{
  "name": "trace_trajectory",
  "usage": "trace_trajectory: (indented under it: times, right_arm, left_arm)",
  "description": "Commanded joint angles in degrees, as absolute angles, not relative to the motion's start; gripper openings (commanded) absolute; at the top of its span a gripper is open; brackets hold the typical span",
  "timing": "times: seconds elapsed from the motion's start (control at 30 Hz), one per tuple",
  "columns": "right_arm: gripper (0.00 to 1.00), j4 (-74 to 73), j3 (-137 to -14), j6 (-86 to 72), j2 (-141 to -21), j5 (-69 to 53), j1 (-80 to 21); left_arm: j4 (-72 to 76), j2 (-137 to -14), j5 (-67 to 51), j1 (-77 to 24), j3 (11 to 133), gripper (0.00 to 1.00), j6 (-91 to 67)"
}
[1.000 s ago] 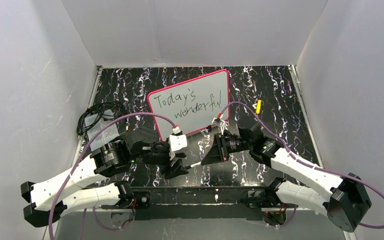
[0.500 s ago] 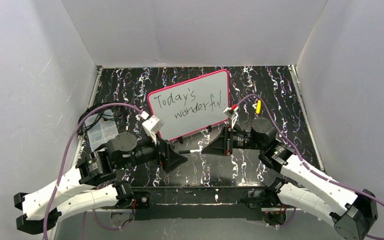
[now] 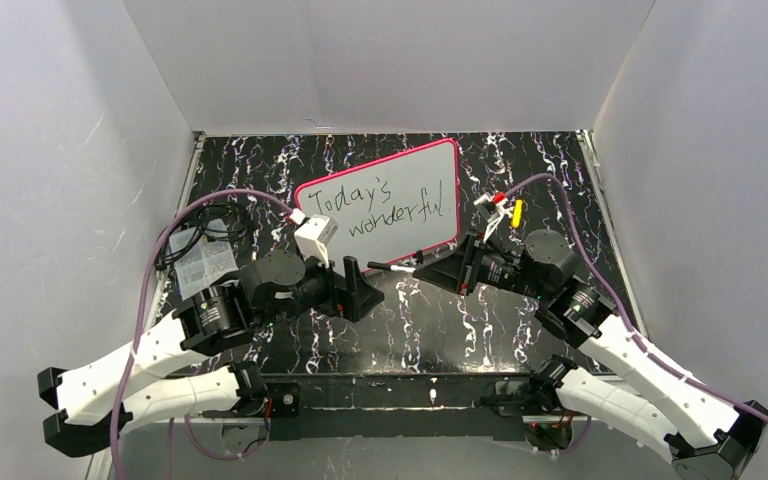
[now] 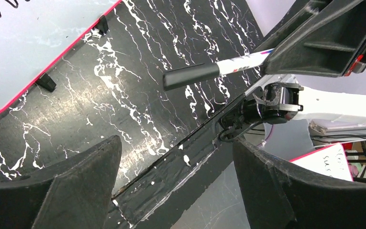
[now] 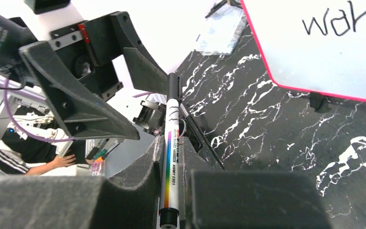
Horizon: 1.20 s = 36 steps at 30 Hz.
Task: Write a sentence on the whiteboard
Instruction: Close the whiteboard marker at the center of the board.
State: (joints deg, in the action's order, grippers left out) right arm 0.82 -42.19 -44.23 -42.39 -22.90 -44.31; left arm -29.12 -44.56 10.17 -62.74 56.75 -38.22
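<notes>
Your right gripper point(image 3: 430, 272), clamped on the marker point(image 3: 392, 267), has moved closer to the whiteboard point(image 3: 412, 236), which sits far-centre bearing the sentence point(image 3: 385, 208). Your left gripper point(image 3: 363, 288) gapes open facing the marker's cap. Black marbled table point(image 3: 530, 170), white walls point(image 3: 390, 60).

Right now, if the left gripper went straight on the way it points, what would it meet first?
Probably the marker, its black capped end held out by the right gripper straight ahead of the open left gripper; depth is hard to judge.

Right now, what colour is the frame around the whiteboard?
The whiteboard frame is pink-red, clearest in the top external view.
</notes>
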Motion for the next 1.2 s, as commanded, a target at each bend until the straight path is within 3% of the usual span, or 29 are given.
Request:
trace_trajectory:
  times: [0.0,0.23,0.43,0.67,1.17]
  right_arm:
    - [0.01,-1.55,-44.74,-42.20,-43.23,-20.35,-44.56]
    - [0.01,-0.80,-44.55,-41.75,-44.06,-23.88,-44.50]
    - [0.01,0.75,-44.84,-42.89,-44.47,-29.36,-44.55]
    - [0.01,7.49,-43.42,-47.82,-44.24,-33.75,-44.50]
    - [0.01,14.93,-42.45,-53.48,-44.02,-38.11,-44.47]
  left_arm:
    - [-28.60,-46.78,12.76,-62.51,59.70,0.83,-37.88]
    - [-26.22,-47.59,11.07,-60.28,58.86,0.74,-35.37]
    - [-19.69,-44.18,-10.90,-48.77,55.35,0.79,-34.66]
    - [-18.29,-41.86,-24.16,-47.28,54.88,0.64,-32.16]
    - [-20.14,-38.72,-27.20,-46.83,55.22,0.41,-31.03]
